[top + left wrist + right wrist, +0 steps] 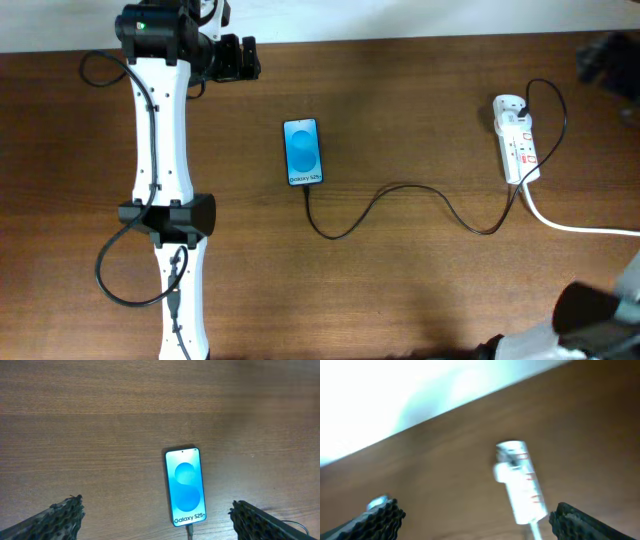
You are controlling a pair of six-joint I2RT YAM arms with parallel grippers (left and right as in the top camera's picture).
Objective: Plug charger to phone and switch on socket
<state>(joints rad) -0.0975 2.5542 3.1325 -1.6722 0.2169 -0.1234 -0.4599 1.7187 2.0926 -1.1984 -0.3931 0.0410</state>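
Glossy rectangular phone (303,152) with thin charger (400,192) on grainy wooden bench (400,290); left end effector (157,514) and right end effector (477,514) ribbed, spread apart.

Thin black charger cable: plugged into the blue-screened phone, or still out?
In, it seems: the thin black charger cable meets the bottom edge of the blue-screened phone.

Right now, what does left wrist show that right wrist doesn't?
Only left wrist: the whole phone, lying flat with its blue screen lit, and the charger meeting its bottom edge.
Only right wrist: the socket, blurred, so the switch positions cannot be read.
Both: the wooden table and an open, empty gripper. That is the left gripper in one view and the right gripper in the other.
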